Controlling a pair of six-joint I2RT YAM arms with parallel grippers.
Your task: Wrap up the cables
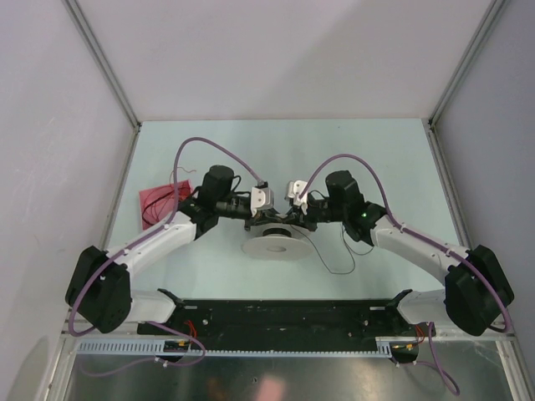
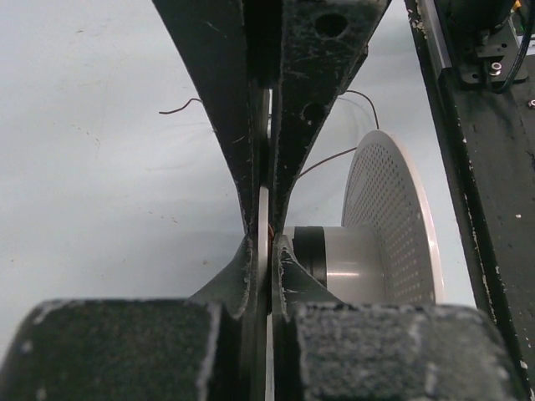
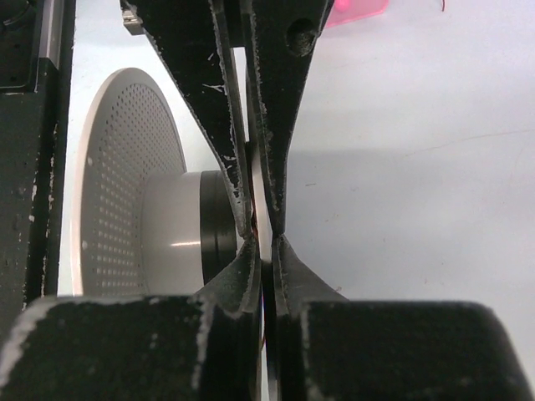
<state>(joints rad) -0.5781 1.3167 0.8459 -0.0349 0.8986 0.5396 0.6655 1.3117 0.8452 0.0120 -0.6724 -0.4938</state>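
Left pincer (image 2: 267,239), right pincer (image 3: 261,234) closed tight at spool (image 1: 276,248); cables (image 2: 334,155) trailing loose.

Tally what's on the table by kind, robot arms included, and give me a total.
robot arms: 2 (left arm, right arm)
spool: 1
pink pouch: 1
cables: loose dark strands, too fine to count
Total: 4, leaving out the cables
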